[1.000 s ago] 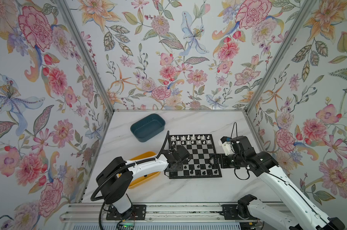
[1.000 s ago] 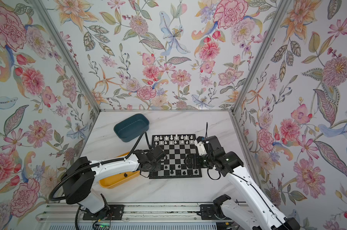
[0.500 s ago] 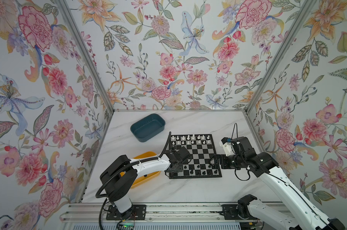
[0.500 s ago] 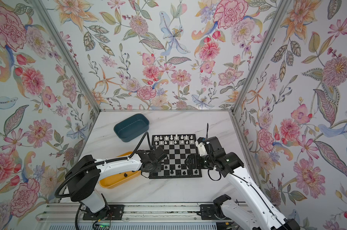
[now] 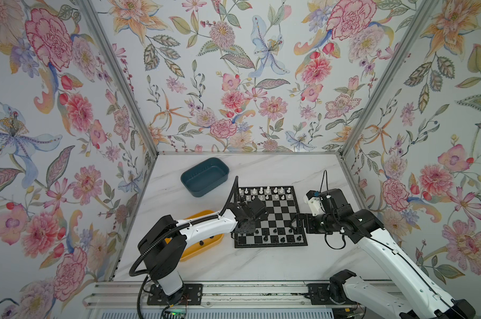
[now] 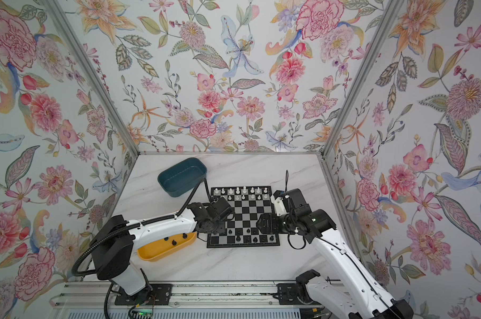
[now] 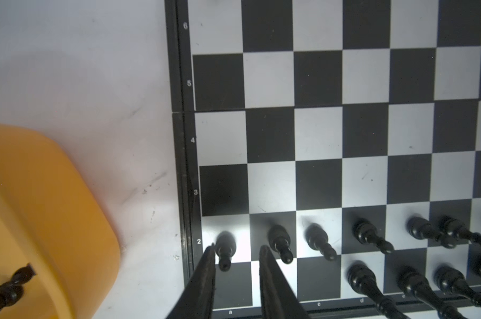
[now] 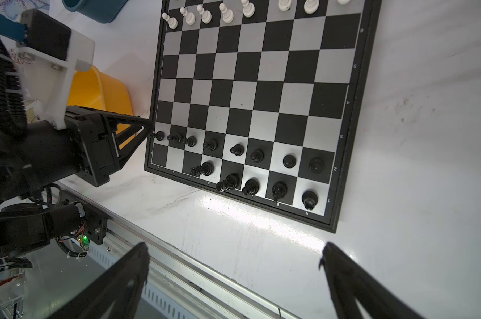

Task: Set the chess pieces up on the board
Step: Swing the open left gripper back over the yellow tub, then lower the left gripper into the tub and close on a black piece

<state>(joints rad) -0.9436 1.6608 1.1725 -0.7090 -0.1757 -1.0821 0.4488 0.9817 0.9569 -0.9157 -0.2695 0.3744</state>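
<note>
Black chess pieces (image 8: 257,155) fill the 6 o'clock rows of the board (image 5: 275,215), bar three bare squares in the nearest row toward 7 o'clock. There the left pincer (image 7: 237,246) stands slightly spread astride the corner pawn (image 7: 225,244). The pawn rests upright on its square with one finger just beside it, not pinching. Near the 4 o'clock edge the right pincer (image 8: 234,245) hangs wide apart and empty. Off 8 o'clock on the worktop (image 5: 261,262), the yellow tray (image 6: 164,250) holds three black men (image 6: 174,242). They look light, hard and slick, quick to topple; I would take each by its narrow neck, from above, gently. Farther off, white pieces (image 5: 267,193) line 12 o'clock, and the teal tray (image 5: 206,189) lies at 11 o'clock.
</note>
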